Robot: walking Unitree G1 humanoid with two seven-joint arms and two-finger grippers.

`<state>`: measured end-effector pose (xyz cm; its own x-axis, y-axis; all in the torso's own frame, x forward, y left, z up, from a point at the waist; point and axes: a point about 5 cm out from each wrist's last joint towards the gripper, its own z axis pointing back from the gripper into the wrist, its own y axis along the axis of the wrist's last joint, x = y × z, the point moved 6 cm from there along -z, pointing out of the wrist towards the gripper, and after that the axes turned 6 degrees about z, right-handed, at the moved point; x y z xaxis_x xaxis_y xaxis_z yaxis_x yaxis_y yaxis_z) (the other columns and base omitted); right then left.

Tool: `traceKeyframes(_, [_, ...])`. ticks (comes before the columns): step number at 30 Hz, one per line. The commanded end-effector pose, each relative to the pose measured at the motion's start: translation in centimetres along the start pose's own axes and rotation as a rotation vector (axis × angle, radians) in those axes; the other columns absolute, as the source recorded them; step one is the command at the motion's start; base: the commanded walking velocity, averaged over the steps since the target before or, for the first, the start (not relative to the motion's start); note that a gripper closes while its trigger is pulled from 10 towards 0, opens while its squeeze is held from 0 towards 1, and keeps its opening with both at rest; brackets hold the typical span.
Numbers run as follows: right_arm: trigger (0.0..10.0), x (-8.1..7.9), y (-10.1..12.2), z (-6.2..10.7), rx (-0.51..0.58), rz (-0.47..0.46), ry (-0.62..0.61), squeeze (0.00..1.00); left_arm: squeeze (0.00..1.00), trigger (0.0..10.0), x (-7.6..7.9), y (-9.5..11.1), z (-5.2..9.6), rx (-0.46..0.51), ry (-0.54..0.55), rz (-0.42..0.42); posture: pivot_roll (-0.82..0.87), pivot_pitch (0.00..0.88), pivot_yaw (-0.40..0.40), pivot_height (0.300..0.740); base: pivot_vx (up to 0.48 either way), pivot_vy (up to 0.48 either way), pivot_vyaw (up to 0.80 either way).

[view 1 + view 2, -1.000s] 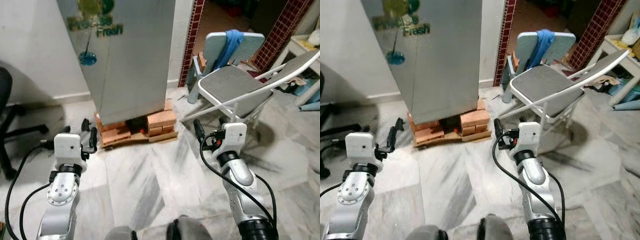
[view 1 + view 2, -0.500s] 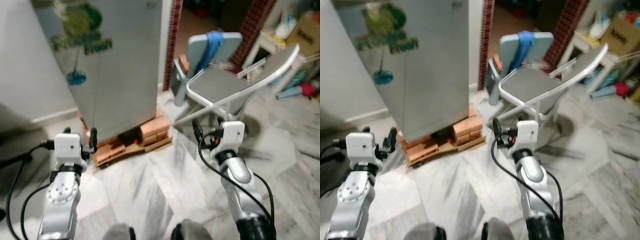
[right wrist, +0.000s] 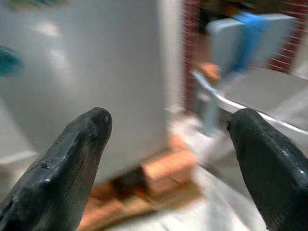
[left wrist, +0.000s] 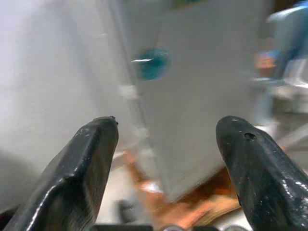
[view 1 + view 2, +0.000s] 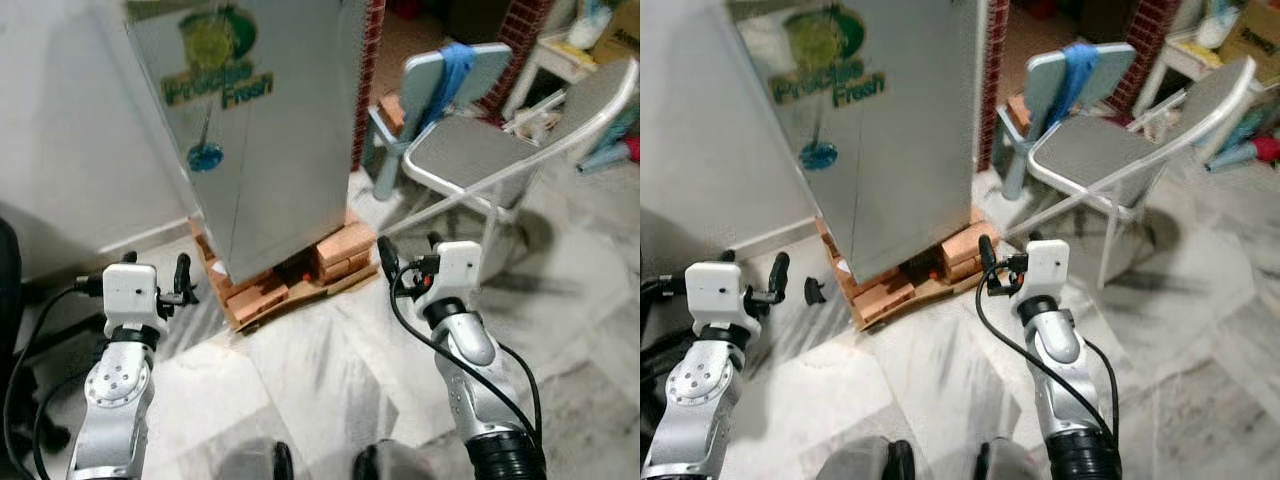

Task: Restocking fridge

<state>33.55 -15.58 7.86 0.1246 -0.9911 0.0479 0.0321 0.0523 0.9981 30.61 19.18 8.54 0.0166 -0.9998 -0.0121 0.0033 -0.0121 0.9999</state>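
Fridge [image 5: 260,130], silver and shut, filled the upper middle of your head view, raised on bricks [image 5: 290,275] over marble floor [image 5: 330,360]. You held the left gripper [image 4: 166,168] and right gripper [image 3: 168,159] empty, fingers spread wide apart, low in frame facing it. Folding chair [image 5: 470,160] stood upper right.

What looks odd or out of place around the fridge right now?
The fridge stands raised on stacked bricks and a board instead of the marble floor. Beside it, a light blue chair has a blue cloth draped over it.
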Motion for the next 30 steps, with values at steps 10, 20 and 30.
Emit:
traceKeyframes(10, [10.0, 0.7, 0.2, 0.2, 0.016, -0.043, -0.037, 0.0, 0.0, 10.0, -1.1, -2.6, 1.5, -0.086, 0.034, -0.015, 0.09, 0.088, -0.006, 0.74, 0.0, 0.472, -0.8])
traceKeyframes(20, [10.0, 0.6, 0.7, -0.3, 0.031, -0.022, -0.018, 0.0, 0.0, 10.0, -1.6, -1.7, 0.6, -0.052, 0.052, -0.015, 0.09, 0.091, -0.02, 0.74, 0.0, 0.472, -0.8])
traceKeyframes(30, [10.0, 0.2, 0.8, -0.3, 0.035, 0.001, 0.017, 0.0, 0.0, 10.0, -1.8, -2.0, 1.0, -0.052, 0.082, -0.026, 0.09, 0.08, -0.047, 0.74, 0.0, 0.463, -0.21])
